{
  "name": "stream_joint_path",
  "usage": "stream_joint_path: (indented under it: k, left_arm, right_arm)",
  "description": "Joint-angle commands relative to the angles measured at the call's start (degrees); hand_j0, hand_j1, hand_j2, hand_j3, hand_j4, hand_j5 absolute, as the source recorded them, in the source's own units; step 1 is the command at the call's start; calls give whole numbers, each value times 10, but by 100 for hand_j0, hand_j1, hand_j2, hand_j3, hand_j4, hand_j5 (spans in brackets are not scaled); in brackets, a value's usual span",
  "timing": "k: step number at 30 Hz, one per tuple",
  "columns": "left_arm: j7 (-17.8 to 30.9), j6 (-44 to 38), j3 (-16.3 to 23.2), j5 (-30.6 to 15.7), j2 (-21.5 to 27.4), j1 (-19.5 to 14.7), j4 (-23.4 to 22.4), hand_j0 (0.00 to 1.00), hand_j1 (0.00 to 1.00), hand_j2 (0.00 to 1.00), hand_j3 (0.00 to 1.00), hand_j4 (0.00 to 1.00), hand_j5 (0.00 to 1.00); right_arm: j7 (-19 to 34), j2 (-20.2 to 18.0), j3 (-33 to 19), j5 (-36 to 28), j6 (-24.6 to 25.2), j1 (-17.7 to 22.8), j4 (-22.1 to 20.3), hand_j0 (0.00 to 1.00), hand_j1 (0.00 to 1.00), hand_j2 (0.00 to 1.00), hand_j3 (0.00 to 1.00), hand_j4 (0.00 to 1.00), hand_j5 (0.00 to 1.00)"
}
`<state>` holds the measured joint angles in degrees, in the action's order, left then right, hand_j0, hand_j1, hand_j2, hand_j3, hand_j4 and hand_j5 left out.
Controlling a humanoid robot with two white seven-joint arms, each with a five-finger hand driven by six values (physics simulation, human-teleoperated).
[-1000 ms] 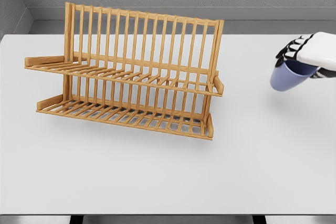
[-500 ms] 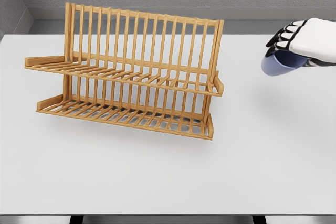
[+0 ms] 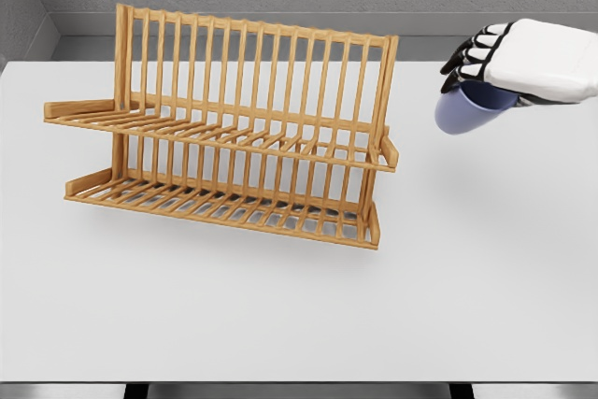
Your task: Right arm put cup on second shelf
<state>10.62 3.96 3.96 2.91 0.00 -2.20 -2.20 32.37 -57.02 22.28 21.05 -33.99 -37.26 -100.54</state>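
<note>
My right hand (image 3: 509, 67) grips the blue cup (image 3: 464, 109) above the tabletop (image 3: 467, 259); I should clear the rack's (image 3: 234, 128) end post, then lower onto its upper shelf (image 3: 215, 133).

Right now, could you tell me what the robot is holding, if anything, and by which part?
The right hand holds the blue cup by its upper rim end; nothing else is held.

Slatted wooden rack (image 3: 224, 137), matt blue cup (image 3: 462, 111).
</note>
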Motion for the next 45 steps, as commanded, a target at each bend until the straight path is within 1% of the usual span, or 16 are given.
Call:
stream_joint_path:
  k: [1, 5, 10, 12, 13, 20, 30, 37, 41, 45]
  left_arm:
    - [0, 0, 0, 1, 0, 0, 0, 100, 100, 100, 100, 100, 100]
    - [0, 0, 0, 0, 0, 0, 0, 100, 100, 100, 100, 100, 100]
    - [0, 0, 0, 1, 0, 0, 0, 100, 100, 100, 100, 100, 100]
    - [0, 0, 0, 0, 0, 0, 0, 100, 100, 100, 100, 100, 100]
    - [0, 0, 0, 0, 0, 0, 0, 100, 100, 100, 100, 100, 100]
    - [0, 0, 0, 0, 0, 0, 0, 100, 100, 100, 100, 100, 100]
    - [0, 0, 0, 0, 0, 0, 0, 100, 100, 100, 100, 100, 100]
    - [0, 0, 0, 0, 0, 0, 0, 100, 100, 100, 100, 100, 100]
    - [0, 0, 0, 1, 0, 0, 0, 100, 100, 100, 100, 100, 100]
    - [0, 0, 0, 0, 0, 0, 0, 100, 100, 100, 100, 100, 100]
  right_arm:
    - [0, 12, 25, -2, 1, -1, 0, 69, 69, 69, 69, 69, 69]
    - [1, 33, 41, -2, 3, -15, 0, 69, 69, 69, 69, 69, 69]
    - [1, 34, 41, -2, 1, -20, 0, 68, 68, 68, 68, 68, 68]
    - [1, 34, 41, -2, 1, -30, 0, 68, 68, 68, 68, 68, 68]
    - [1, 42, 41, -2, 1, -33, 0, 68, 68, 68, 68, 68, 68]
    - [1, 44, 41, -2, 1, -38, 0, 68, 68, 68, 68, 68, 68]
    - [1, 46, 41, -2, 1, -58, 0, 68, 68, 68, 68, 68, 68]
    - [1, 48, 41, -3, 1, -63, 0, 69, 69, 69, 69, 69, 69]
    - [1, 55, 47, -3, 1, -64, 0, 69, 69, 69, 69, 69, 69]
    - [1, 76, 58, -3, 1, -72, 0, 69, 69, 69, 69, 69, 69]
